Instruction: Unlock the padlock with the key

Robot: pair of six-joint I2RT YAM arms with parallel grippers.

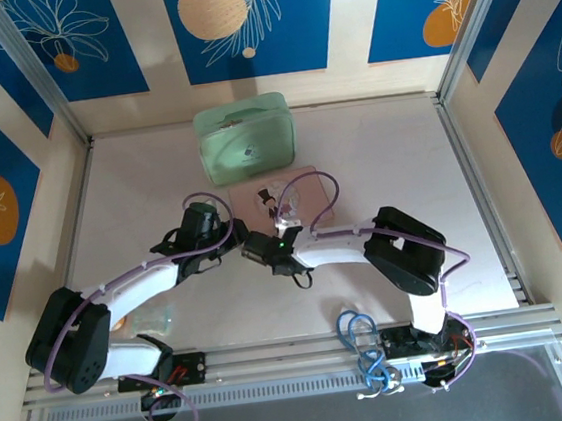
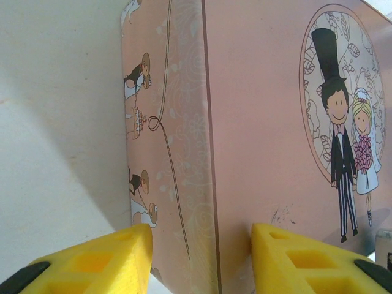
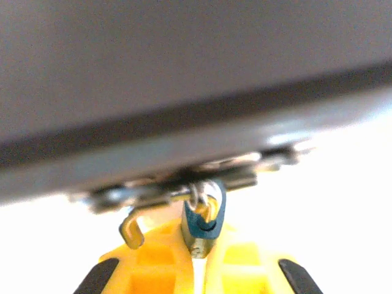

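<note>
Right gripper (image 3: 199, 260) closed on tiny blue padlock (image 3: 203, 220), silvery shackle apparently hooked through latch (image 3: 184, 190)
</note>
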